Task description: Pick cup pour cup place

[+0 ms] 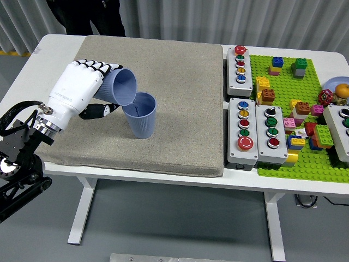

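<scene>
The left hand (76, 93) covers part of the tilted cup (121, 87) it grips, and that cup's rim hides part of the upright cup's (140, 117) mouth, so how full the upright one is cannot be told. At the table's (54, 52) right edge, a grey button box (340, 130) and a small dish of fruit (338, 93) are cut off by the picture's edge. A person (87, 16) at the far side shows only as dark clothing, cropped at the top.
</scene>
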You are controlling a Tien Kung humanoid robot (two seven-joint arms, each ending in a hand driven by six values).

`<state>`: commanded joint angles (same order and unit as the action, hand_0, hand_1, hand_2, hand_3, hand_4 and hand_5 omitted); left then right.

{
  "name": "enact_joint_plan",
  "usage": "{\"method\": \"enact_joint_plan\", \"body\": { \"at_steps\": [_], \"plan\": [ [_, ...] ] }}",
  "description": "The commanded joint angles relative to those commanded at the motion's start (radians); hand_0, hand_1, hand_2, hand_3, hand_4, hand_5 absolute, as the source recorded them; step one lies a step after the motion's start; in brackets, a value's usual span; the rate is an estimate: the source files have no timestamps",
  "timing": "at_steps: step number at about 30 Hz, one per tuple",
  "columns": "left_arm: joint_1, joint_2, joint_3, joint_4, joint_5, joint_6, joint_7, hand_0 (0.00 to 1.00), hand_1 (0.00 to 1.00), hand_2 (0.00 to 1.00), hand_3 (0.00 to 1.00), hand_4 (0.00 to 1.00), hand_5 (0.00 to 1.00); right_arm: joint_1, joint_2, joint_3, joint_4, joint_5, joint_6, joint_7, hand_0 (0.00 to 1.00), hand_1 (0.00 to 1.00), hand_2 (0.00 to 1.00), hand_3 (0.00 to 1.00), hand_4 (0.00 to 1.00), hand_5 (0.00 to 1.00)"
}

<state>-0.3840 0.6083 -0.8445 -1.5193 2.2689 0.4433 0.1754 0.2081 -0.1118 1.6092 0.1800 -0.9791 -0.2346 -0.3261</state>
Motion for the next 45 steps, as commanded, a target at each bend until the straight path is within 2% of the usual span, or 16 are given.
{"method": "enact_joint_plan", "body": {
  "at_steps": [1,22,45],
  "plan": [
    [0.000,0.000,0.000,-0.001,0.000,0.000,0.000,0.510,0.534,0.673,0.604,0.717,0.189,0.000,0.000,0.000,0.000,0.000,0.000,0.000,0.703,0.632,0.563,0.571,0.002,0.072],
    [-0.028,0.020,0.021,0.002,0.000,-0.005,0.013,0.511,0.532,0.666,0.598,0.717,0.200,0.005,-0.003,-0.004,0.000,0.006,0.000,0.003,0.703,0.632,0.563,0.572,0.002,0.072],
    [-0.079,0.061,0.053,-0.016,0.000,-0.017,0.029,0.507,0.526,0.661,0.589,0.717,0.201,0.015,-0.009,-0.017,0.000,0.022,-0.002,0.007,0.703,0.632,0.563,0.573,0.002,0.070]
  ]
}}
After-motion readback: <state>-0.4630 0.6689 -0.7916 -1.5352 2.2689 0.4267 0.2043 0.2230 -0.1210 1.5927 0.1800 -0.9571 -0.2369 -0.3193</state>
